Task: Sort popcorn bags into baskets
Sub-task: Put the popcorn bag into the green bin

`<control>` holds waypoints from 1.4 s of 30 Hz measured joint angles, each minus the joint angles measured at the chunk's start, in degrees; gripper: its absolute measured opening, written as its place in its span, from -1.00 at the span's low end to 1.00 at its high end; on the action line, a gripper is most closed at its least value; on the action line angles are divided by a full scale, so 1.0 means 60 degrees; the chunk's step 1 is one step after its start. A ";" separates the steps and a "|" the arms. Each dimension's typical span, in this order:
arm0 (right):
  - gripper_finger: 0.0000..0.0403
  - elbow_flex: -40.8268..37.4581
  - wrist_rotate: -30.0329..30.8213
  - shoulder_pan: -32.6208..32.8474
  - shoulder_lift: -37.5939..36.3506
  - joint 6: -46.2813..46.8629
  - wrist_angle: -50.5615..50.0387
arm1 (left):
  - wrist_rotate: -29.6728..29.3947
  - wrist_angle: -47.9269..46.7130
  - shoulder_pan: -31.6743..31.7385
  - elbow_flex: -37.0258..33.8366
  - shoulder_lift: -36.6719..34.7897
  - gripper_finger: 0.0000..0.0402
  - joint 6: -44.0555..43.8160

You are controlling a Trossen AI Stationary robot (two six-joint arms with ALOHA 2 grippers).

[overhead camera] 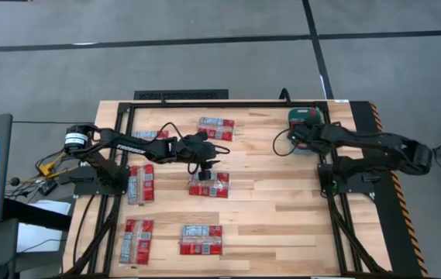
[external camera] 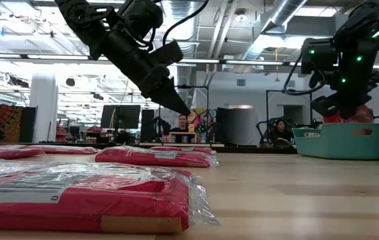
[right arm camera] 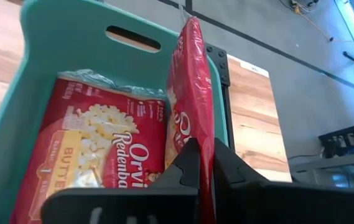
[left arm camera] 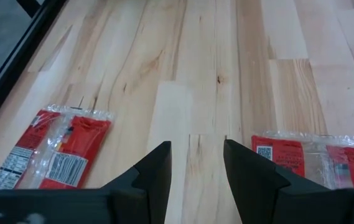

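Here the right gripper [right arm camera: 204,163] hangs over the teal basket [right arm camera: 52,37] at the table's far right corner, pinched tight on a red popcorn bag [right arm camera: 189,93] held on edge, likely so it slips in beside the bag already lying inside [right arm camera: 96,155]. The left gripper [left arm camera: 195,165] hovers mid-table, half open and empty, above bare wood between two loose bags, seemingly lining up its next pick.

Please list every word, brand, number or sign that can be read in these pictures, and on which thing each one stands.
"Orvi" and "Redenbac", cut off: popcorn bag lying in the teal basket.
"BUTTE", cut off: same bag.
Barcode and QR code, no legible text: bags on the table.
Bag in the right gripper: letters too cropped to read.
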 joint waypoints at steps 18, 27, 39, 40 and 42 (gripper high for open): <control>-0.75 0.0006 -0.0002 -0.0245 0.0231 0.0448 -0.0190 | -0.0003 -0.0153 0.0000 0.0000 0.0000 -0.31 -0.0075; -0.74 0.0007 0.0003 -0.0816 -0.0098 0.1748 -0.0857 | -0.0002 -0.0224 0.0000 -0.0004 0.0000 -0.31 -0.0113; -0.31 0.0007 -0.0106 -0.0997 -0.0098 0.1916 -0.0875 | -0.0004 -0.0221 0.0000 -0.0004 0.0000 -0.31 -0.0182; -0.25 0.0007 -0.0011 -0.0994 -0.0098 0.1990 -0.0875 | -0.0004 -0.0221 0.0000 -0.0004 0.0000 -0.31 -0.0182; -0.14 0.0007 0.0233 -0.0893 -0.0108 0.2000 -0.0871 | -0.0003 -0.0221 0.0000 -0.0004 0.0000 -0.31 -0.0182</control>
